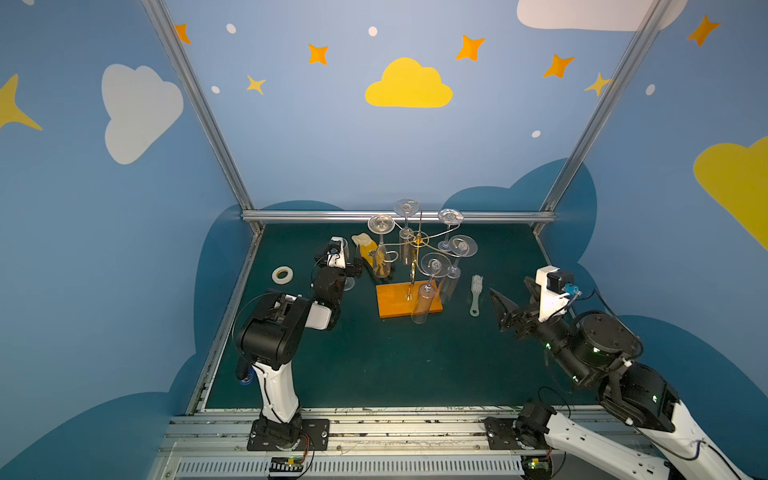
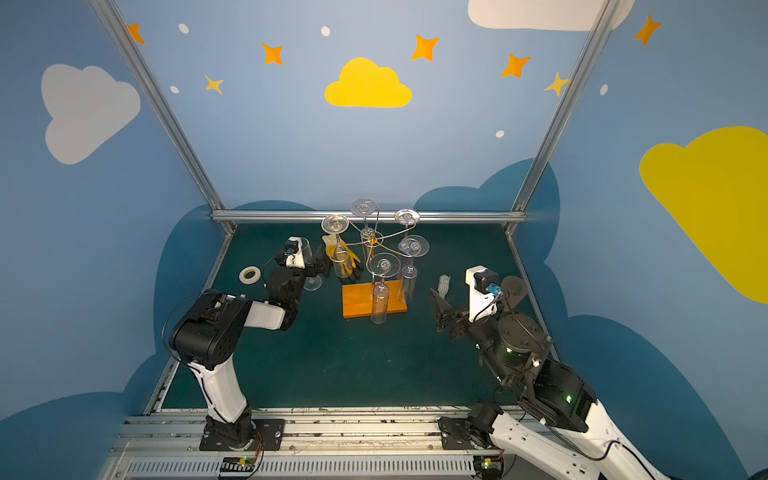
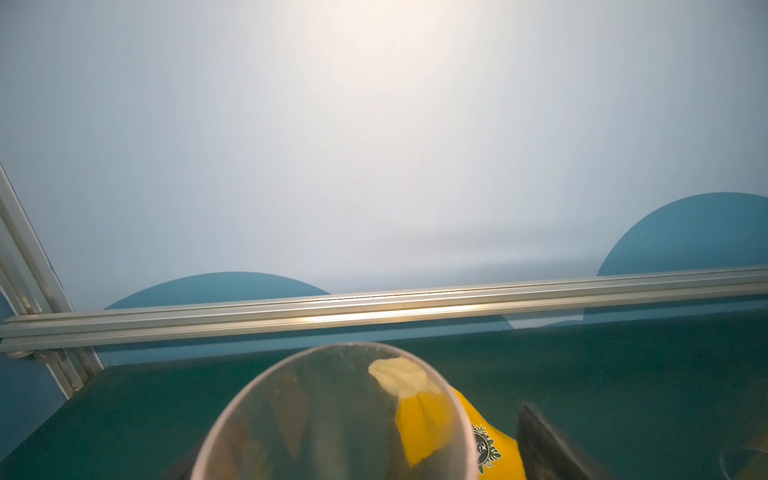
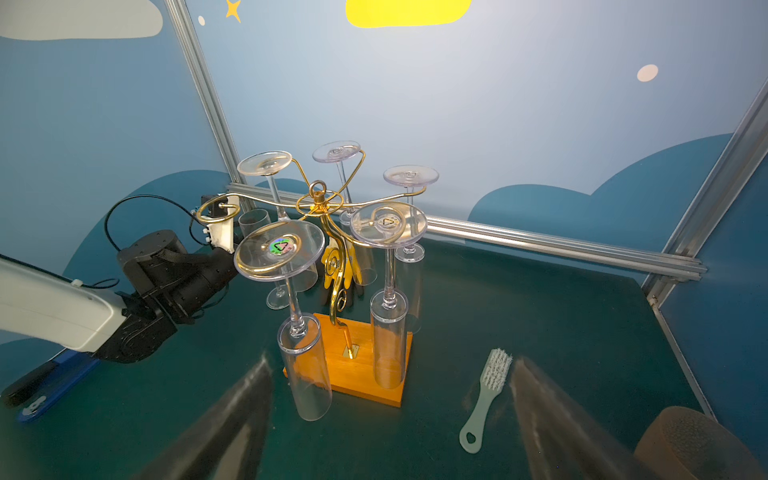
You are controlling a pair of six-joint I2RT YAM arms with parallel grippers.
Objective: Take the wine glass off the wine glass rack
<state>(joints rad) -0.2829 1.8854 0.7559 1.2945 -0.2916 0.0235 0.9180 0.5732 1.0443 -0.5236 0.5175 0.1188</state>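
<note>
The wine glass rack (image 1: 409, 305) is gold wire on an orange wooden base (image 4: 361, 370), mid-table in both top views. Several clear glasses hang upside down from its arms. One wine glass (image 2: 306, 249) stands upright on the mat left of the rack, its foot (image 1: 349, 285) on the table. My left gripper (image 1: 348, 269) is open around its bowl. In the left wrist view the rim (image 3: 332, 349) fills the lower middle and one finger (image 3: 540, 444) stands apart from it. My right gripper (image 4: 390, 415) is open and empty, low and right of the rack.
A yellow glove (image 1: 368, 249) lies behind the upright glass. A tape roll (image 1: 282, 274) sits at the far left. A pale green brush (image 4: 486, 399) lies right of the base, and a brown round pad (image 4: 690, 444) near the right arm. An aluminium rail (image 1: 395, 216) bounds the back.
</note>
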